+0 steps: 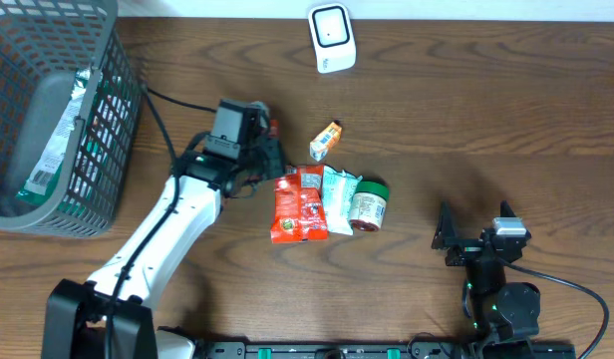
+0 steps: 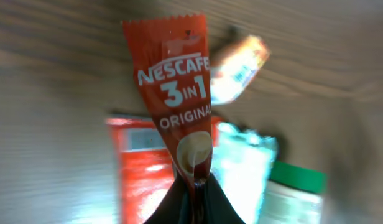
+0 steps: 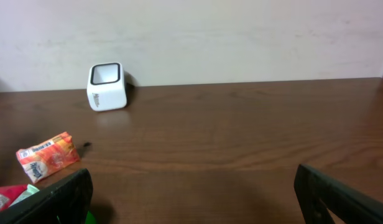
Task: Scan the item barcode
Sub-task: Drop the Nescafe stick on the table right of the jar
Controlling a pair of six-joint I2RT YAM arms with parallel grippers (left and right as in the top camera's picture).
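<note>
The left gripper is closed on the bottom end of a coffee sachet. The sachet stands up from the fingers, w/ the printed front toward the wrist camera. The right gripper is wide open and holds nothing. It is raised at the right side of the table, well apart from the goods.

Step in hand, I think: release the sachet onto the open table, to the right of the small carton. To do it well, the arm should lift straight up first, so the sachet does not drag the red packet or the pale green packet beside it. I see no barcode on the front, so prob. it is on the back. For the scan later, the wrist must turn until that side faces the scanner window, flat and not slanted. The grip is on one end only, so slow moves are better. Otherwise the thin sachet can flap or slip.

Materials: the sachet is thin glossy foil, long and narrow, w/ a zigzag top edge. The packets are soft crinkly plastic. The jar is round w/ a green lid and seems to lie on its side. The scanner is a smooth white box w/ a dark window. The table is dark wood grain. The grey basket at left is plastic mesh.
</note>
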